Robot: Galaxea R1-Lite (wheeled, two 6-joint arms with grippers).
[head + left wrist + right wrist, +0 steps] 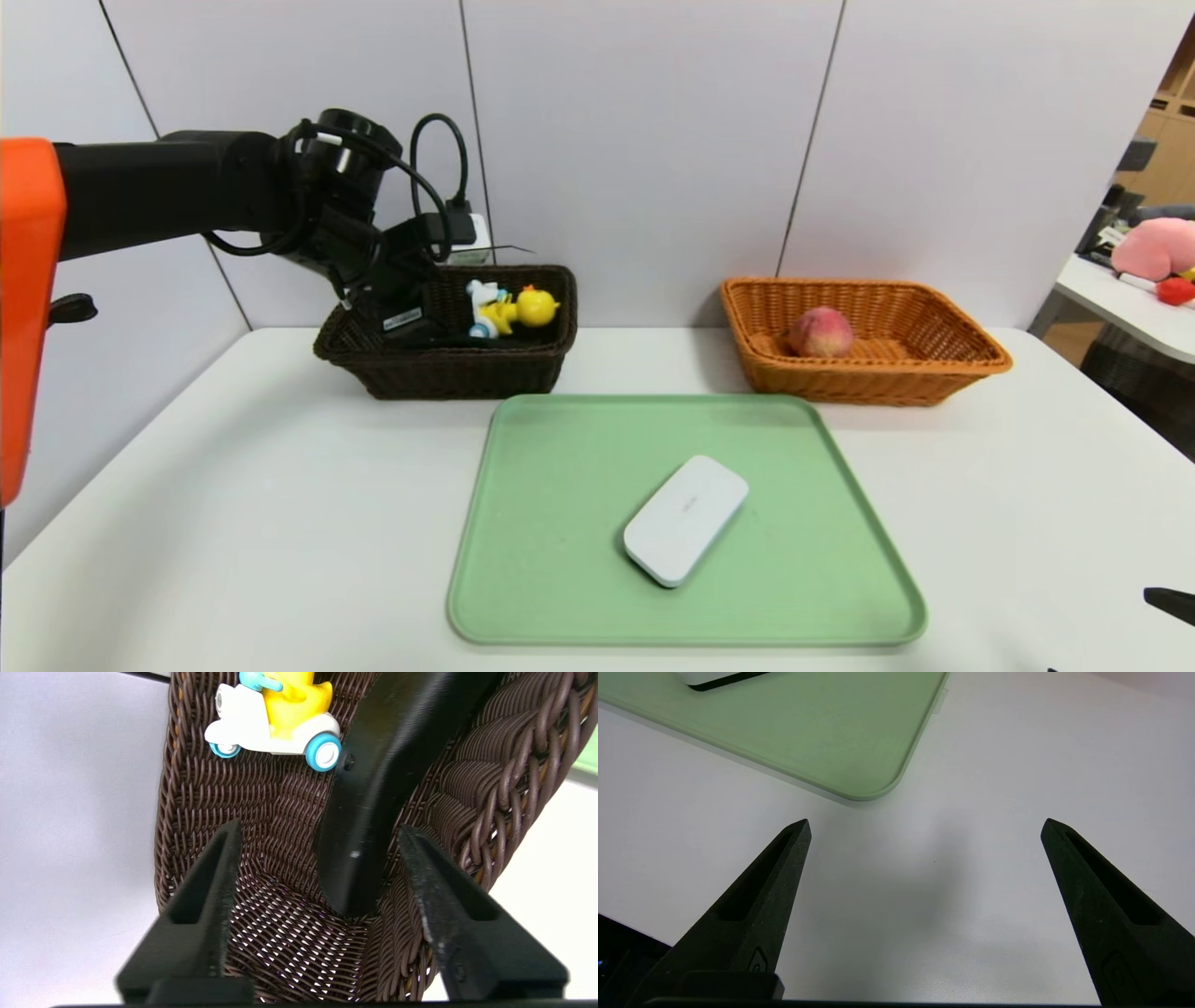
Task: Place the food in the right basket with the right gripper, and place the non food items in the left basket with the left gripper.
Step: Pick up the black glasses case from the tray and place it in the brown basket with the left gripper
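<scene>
My left gripper hangs inside the dark brown left basket, at its left end. Its fingers stand open. A black curved item lies in the basket between them, touching neither finger. A yellow duck toy on a white scooter lies in the same basket. A peach rests in the orange right basket. A white flat device lies on the green tray. My right gripper is open and empty, low over the table by the tray's corner.
The tray sits mid-table in front of both baskets. A white wall stands close behind the baskets. A side table with a pink plush is off to the far right. Bare white table lies on both sides of the tray.
</scene>
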